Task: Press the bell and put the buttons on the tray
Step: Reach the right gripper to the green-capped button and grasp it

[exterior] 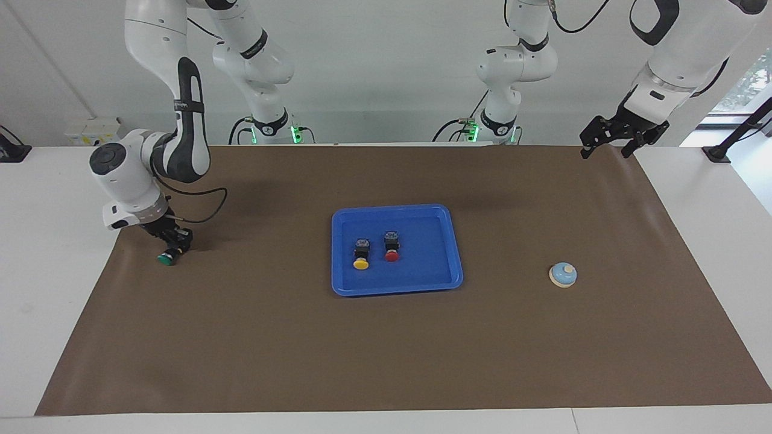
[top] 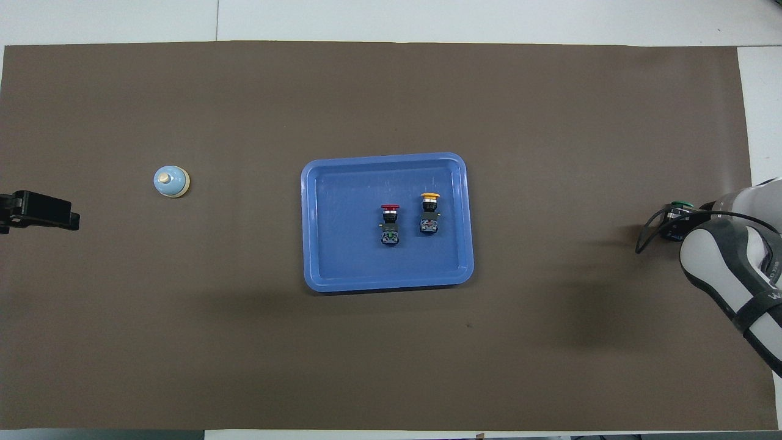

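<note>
The right gripper (exterior: 170,244), at mid-left of the facing view, is clenched on the green button (exterior: 164,259), which lies on the brown mat (exterior: 386,355) at the right arm's end of the table, its cap poking out below the fingers. The hold seems to sit on the black body, well off the cap, so the button could swing or slip out on the lift, and it would then roll off the mat edge close by. A tilted carry might also catch the tray (exterior: 456,253) rim or knock the yellow button (exterior: 360,263) and red button (exterior: 392,255), which lie side by side inside the tray at frame centre, caps pointing away from the robots. The bell (exterior: 563,274), a pale blue dome on a cream rim, sits alone at mid-right. The left gripper (exterior: 609,137) waits at upper right, jaws released, high over the middle of the mat's short edge.
</note>
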Robot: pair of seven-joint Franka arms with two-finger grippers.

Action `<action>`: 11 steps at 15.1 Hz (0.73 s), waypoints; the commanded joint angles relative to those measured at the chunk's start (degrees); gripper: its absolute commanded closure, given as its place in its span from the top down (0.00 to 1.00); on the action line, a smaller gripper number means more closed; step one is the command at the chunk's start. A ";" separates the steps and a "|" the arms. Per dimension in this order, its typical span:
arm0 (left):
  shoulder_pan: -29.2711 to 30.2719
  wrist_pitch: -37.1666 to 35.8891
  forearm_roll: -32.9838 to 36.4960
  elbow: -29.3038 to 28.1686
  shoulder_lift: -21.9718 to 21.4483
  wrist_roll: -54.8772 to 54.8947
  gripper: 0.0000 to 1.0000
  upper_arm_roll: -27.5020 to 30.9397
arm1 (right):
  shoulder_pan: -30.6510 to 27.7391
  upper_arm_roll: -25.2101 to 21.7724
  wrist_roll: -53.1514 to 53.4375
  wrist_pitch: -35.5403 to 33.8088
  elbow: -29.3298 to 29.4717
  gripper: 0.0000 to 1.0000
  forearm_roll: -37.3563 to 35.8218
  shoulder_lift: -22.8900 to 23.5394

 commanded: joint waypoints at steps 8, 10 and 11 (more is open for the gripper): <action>-0.13 -0.79 -0.58 0.88 0.21 0.29 1.00 0.31 | 14.75 1.02 7.98 -24.31 16.52 0.00 0.93 -1.44; -0.13 -0.79 -0.58 0.88 0.21 0.29 1.00 0.31 | 21.51 0.93 14.57 -27.74 20.21 0.00 2.67 -1.09; -0.13 -0.79 -0.58 0.88 0.21 0.29 1.00 0.31 | 24.77 0.93 17.30 -29.06 21.80 0.00 3.99 -0.92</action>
